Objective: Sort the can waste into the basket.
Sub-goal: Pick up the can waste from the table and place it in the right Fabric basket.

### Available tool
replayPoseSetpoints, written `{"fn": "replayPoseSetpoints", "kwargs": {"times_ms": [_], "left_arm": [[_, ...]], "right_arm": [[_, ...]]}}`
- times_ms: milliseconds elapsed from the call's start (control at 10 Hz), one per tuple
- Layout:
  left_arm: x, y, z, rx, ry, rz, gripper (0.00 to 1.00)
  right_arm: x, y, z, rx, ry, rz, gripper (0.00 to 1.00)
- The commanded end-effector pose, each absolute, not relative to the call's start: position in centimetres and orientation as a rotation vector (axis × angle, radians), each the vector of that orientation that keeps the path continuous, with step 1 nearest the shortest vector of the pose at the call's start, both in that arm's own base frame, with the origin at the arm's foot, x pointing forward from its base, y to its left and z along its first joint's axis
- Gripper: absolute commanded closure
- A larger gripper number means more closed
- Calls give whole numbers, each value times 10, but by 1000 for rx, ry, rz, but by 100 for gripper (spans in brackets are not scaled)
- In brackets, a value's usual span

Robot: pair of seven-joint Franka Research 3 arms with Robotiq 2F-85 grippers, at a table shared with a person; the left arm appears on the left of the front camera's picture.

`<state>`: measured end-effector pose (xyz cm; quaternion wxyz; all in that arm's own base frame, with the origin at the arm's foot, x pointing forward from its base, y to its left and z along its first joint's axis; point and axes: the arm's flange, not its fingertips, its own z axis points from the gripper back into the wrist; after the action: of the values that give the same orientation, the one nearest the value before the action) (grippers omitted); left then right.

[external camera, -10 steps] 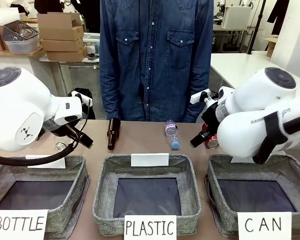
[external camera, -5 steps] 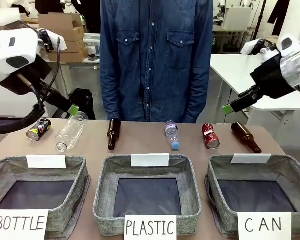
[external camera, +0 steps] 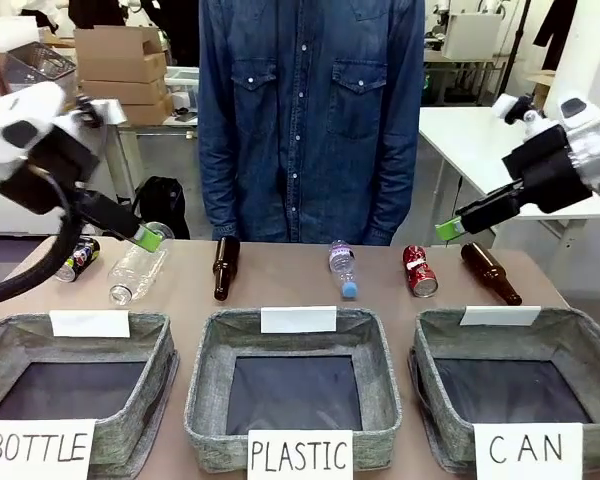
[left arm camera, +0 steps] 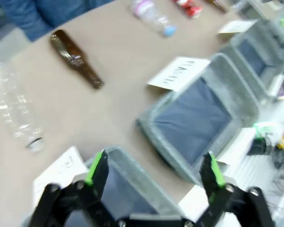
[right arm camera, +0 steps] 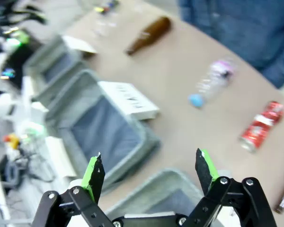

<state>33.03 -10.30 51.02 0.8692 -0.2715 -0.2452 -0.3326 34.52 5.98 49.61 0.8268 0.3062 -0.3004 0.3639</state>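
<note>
A dented red can (external camera: 419,271) lies on the table behind the grey basket (external camera: 580,330) signed "CAN" at the front right. It shows again as the red can (right arm camera: 260,125) in the right wrist view, with the basket's rim (right arm camera: 156,178) below. A dark can (external camera: 77,258) lies at the far left. My right gripper (external camera: 447,230) hangs open in the air just right of and above the red can, and is seen open (right arm camera: 149,168) in its own view too. My left gripper (external camera: 148,238) hovers open over a clear bottle, right of the dark can, holding nothing (left arm camera: 155,168).
A large clear plastic bottle (external camera: 135,270), a brown bottle (external camera: 222,267), a small plastic bottle (external camera: 342,267) and another brown bottle (external camera: 490,272) lie in a row along the far side. Baskets signed "BOTTLE" (external camera: 165,335) and "PLASTIC" (external camera: 380,330) stand in front. A person in denim stands behind the table.
Both arms have lifted up and back off the table, uncovering the cans and bottles. In the last half second each gripper sank slightly toward the row. Both stayed open.
</note>
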Motion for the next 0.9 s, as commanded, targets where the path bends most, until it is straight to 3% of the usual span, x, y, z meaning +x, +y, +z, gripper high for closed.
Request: {"fn": "replayPoseSetpoints", "kwargs": {"times_ms": [0, 200, 300, 500, 800], "left_arm": [[347, -40, 496, -1040, -416, -408, 0], [339, -2, 473, -1233, -482, -108, 0], [336, 15, 463, -1254, -494, 9, 0], [326, 44, 449, -1194, -500, 108, 0], [294, 91, 471, -1079, -689, 94, 0]], "right_arm": [[358, 4, 468, 1123, -409, 542, 0], [355, -38, 455, 1295, -214, 302, 0], [357, -59, 446, 1338, -204, 191, 0], [356, -96, 437, 1336, -266, 39, 0], [336, -133, 435, 1291, -439, -145, 0]]}}
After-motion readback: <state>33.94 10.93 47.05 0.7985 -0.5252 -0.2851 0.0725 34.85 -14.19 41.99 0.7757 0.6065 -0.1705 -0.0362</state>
